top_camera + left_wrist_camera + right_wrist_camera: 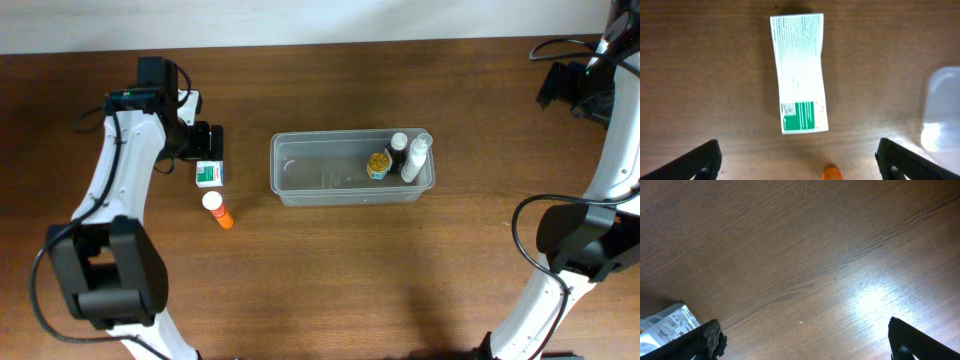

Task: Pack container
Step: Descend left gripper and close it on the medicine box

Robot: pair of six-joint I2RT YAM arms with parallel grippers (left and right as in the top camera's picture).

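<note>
- Clear rectangular plastic tub [352, 168] sits mid-table on the brown wooden table [330, 280], long side running left-right.
- Already inside, bunched at its right end: small jar with yellow contents [378, 163], dark bottle with white cap [398, 148], white bottle [416, 158]. The left two-thirds of the tub looks empty.
- Left to pack: white-and-green cardboard box [799, 75], lying flat just left of the tub, and orange bottle with white cap [217, 209], standing upright just in front of the box. Both are outside the tub.
- Left gripper [797, 150] hangs over the box, fingers spread wide and straddling it, nothing held. No contact visible.
- Right gripper [805, 330] is parked far right, well clear of the tub, fingers wide apart and empty; the wrist view shows mostly bare wood.
- Judgement: roughly three of five items in. The box looks like the next pick, then the orange bottle.
</note>
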